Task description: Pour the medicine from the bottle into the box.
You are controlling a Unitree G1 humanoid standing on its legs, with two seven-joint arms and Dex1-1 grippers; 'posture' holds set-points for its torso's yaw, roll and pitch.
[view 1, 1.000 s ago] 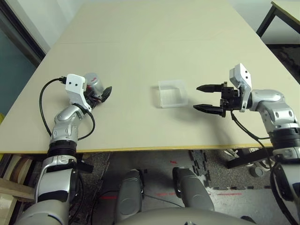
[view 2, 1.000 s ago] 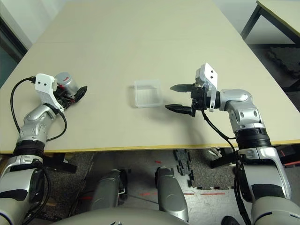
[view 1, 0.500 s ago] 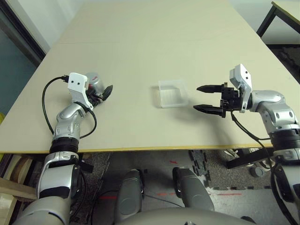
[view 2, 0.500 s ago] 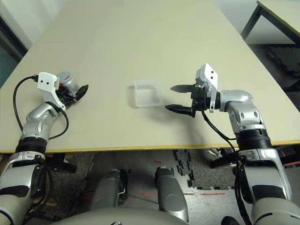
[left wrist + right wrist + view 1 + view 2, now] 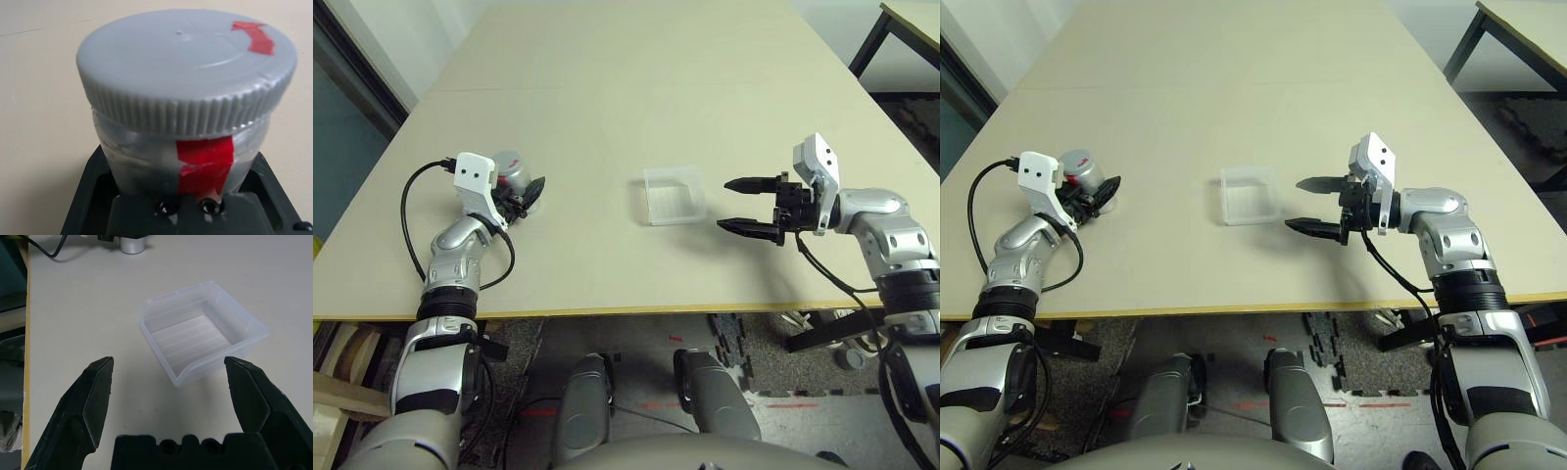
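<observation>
The bottle is standing upright on the table at the robot's left side, its grey cap on, red tape showing on cap and body. The left claw is gripping it, closed around the lower body beneath the cap. The medicine is not visible; presumably it is inside. The box is sitting well apart, near the table's middle, clear and apparently empty. The right claw is hovering just beside the box on its far side from the bottle, spread wide and holding nothing. Judgement: the step in hand is securing the bottle. With the cap on, pouring is not yet possible; the next move is calling for lifting the bottle toward the box and getting the cap off, likely using the free claw.
</observation>
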